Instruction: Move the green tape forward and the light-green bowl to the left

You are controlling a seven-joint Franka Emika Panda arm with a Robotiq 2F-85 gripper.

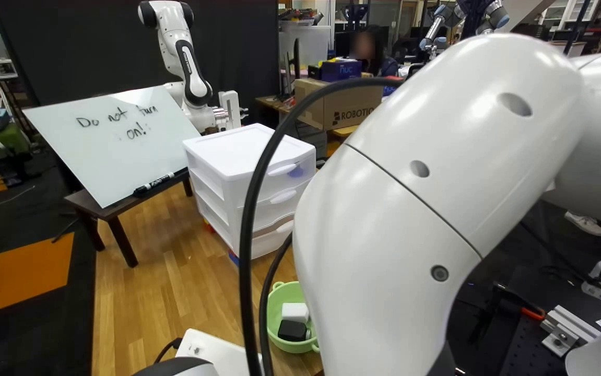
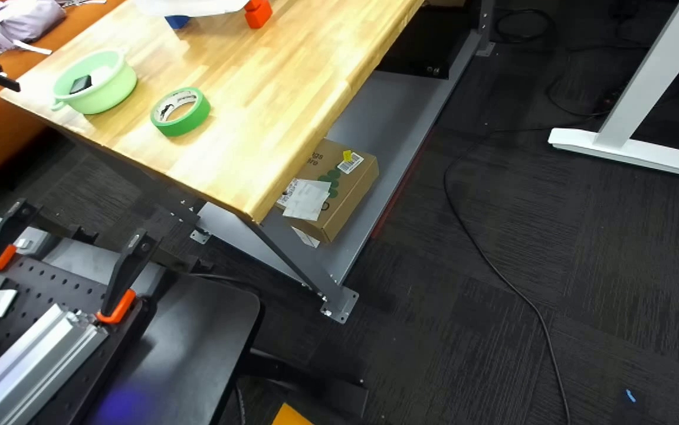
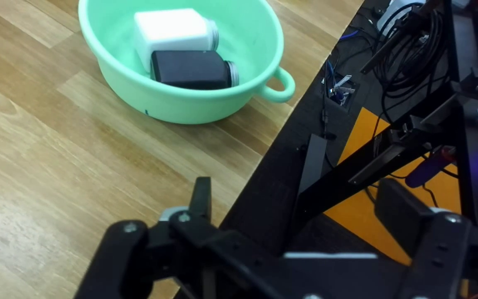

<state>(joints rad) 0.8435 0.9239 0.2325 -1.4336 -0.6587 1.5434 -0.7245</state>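
Two fingers (image 3: 400, 220) stand apart, the light-green bowl (image 3: 176, 108) lying beyond them. I'd guess it's light, springy plastic, best pinched at the rim (image 3: 189, 94) nearest them.

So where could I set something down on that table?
In an exterior view, the table is bare between the tape and the edge above the box, and from the tape to the red block. The bowl is crowded: a white bottle and a black bottle lie in it, and the tape and open gripper are near.
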